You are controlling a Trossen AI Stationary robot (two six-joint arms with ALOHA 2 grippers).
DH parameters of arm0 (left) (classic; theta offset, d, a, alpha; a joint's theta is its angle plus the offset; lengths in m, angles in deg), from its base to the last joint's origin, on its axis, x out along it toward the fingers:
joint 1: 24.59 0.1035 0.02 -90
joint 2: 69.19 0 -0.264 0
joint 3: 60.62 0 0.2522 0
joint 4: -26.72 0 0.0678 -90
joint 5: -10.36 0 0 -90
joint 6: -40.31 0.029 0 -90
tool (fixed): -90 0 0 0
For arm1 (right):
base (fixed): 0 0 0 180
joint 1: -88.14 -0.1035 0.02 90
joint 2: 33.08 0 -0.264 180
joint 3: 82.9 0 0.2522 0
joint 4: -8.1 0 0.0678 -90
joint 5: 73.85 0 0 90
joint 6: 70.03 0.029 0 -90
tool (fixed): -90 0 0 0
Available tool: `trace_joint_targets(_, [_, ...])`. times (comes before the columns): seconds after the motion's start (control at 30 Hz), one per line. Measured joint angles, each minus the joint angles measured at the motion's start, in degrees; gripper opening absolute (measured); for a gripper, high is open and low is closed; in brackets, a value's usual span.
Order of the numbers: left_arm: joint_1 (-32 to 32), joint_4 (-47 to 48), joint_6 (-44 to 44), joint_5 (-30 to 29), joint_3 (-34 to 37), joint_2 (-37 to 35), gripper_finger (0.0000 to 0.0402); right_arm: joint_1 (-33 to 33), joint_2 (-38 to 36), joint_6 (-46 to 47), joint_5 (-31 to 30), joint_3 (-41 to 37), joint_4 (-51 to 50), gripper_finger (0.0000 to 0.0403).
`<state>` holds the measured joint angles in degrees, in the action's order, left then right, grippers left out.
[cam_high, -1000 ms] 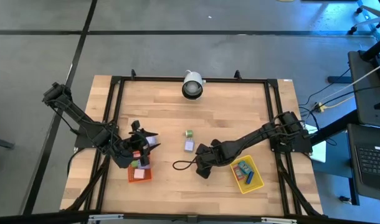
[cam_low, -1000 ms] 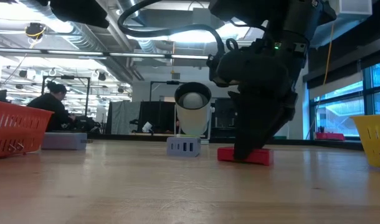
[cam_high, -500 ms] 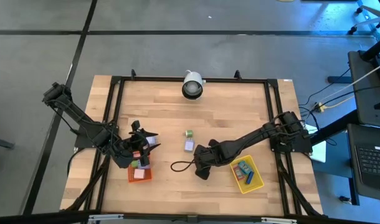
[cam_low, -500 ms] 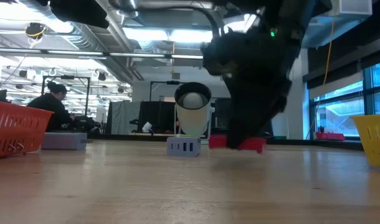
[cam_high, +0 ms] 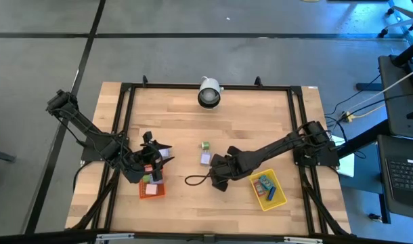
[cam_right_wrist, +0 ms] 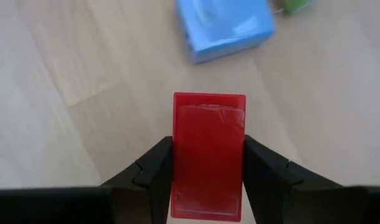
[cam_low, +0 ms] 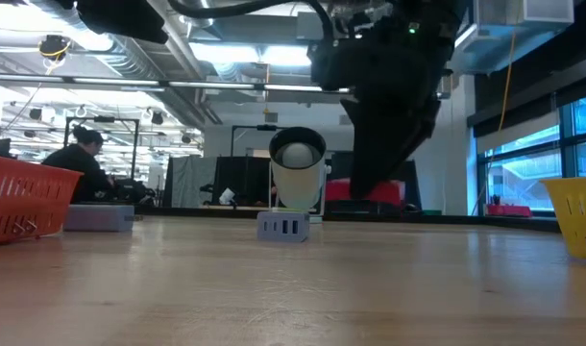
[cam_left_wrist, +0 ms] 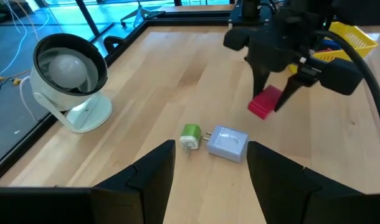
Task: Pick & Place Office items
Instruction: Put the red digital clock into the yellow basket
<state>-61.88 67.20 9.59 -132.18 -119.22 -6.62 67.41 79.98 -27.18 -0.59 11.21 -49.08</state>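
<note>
Evidently light and rigid, red block (cam_right_wrist: 208, 152) pinched by its long flat sides in right gripper (cam_right_wrist: 207, 163), lifted clear of table (cam_high: 261, 122); left gripper (cam_left_wrist: 209, 163) half-open, empty, over orange tray (cam_high: 152, 190).

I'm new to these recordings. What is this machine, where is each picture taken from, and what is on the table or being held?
Two dark robot arms work at a wooden table. One picture looks straight down, one looks level across the tabletop, and one comes from each arm's wrist. The right gripper is shut on a red block, lifted clear of the wood. The left gripper is open, beside the orange tray. Near the table's middle lie a lilac block and a small green piece. A yellow tray holds more pieces, and a white lamp-like device stands at the far edge.
</note>
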Motion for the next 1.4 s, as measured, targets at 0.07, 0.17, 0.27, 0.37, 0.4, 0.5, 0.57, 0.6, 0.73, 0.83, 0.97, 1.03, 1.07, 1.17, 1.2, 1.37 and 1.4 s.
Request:
trace_joint_targets(0.07, [0.0,0.0,0.0,0.1,0.0,0.0,0.0196,0.0,0.0,0.0,-1.4,1.3,-2.8,0.0158])
trace_joint_targets(0.17, [0.0,0.0,0.0,0.9,0.0,0.0,0.0196,0.0,0.0,0.0,-3.5,3.4,-6.5,0.0158])
trace_joint_targets(0.27, [0.0,0.0,0.0,1.3,0.0,0.0,0.0196,0.0,-0.1,0.0,-4.3,5.9,-9.3,0.0158])
trace_joint_targets(0.37, [0.0,0.0,0.0,1.3,0.0,0.0,0.0196,-0.3,-0.1,0.0,-4.8,8.3,-12.6,0.0158])
trace_joint_targets(0.4, [0.0,0.0,0.2,1.3,0.0,0.0,0.0196,-0.4,-0.2,0.0,-4.9,9.1,-13.9,0.0158])
trace_joint_targets(0.5, [0.0,0.0,0.5,1.3,0.0,0.0,0.0196,-0.8,-0.2,0.4,-5.5,11.4,-17.5,0.0158])
trace_joint_targets(0.57, [0.0,0.0,0.5,1.3,0.0,0.0,0.0196,-1.4,-0.2,1.7,-6.2,12.5,-20.5,0.0158])
trace_joint_targets(0.6, [0.0,0.0,0.5,1.3,0.0,0.0,0.0196,-1.7,-0.2,2.5,-6.4,12.9,-22.4,0.0158])
trace_joint_targets(0.73, [0.0,0.0,0.5,1.7,0.0,0.0,0.0196,-3.3,-1.5,7.0,-7.6,13.4,-27.5,0.0158])
trace_joint_targets(0.83, [0.0,0.0,0.5,1.7,0.0,0.0,0.0196,-4.9,-3.9,9.9,-9.1,13.4,-29.7,0.0158])
trace_joint_targets(0.97, [0.0,0.0,0.5,1.7,0.0,0.0,0.0196,-7.3,-8.9,13.7,-11.9,13.4,-30.6,0.0158])
trace_joint_targets(1.03, [0.0,0.0,0.5,1.6,0.0,0.0,0.0196,-8.9,-11.7,16.1,-13.9,13.4,-31.5,0.0158])
trace_joint_targets(1.07, [0.0,0.0,0.6,1.6,0.0,0.0,0.0196,-9.9,-13.0,17.7,-14.8,13.4,-32.6,0.0158])
trace_joint_targets(1.17, [0.0,0.0,1.0,1.6,0.0,0.0,0.0196,-13.2,-15.7,24.7,-17.9,13.5,-37.2,0.0158])
trace_joint_targets(1.2, [0.0,0.0,1.0,1.6,0.0,0.0,0.0196,-14.1,-16.1,27.2,-18.0,13.2,-39.3,0.0158])
trace_joint_targets(1.37, [0.0,0.0,1.5,1.2,0.0,0.0,0.0196,-18.3,-17.0,37.8,-15.6,7.3,-41.7,0.0158])
trace_joint_targets(1.4, [0.0,0.0,1.5,1.2,0.0,0.0,0.0196,-19.0,-17.0,39.4,-14.5,5.6,-41.2,0.0158])
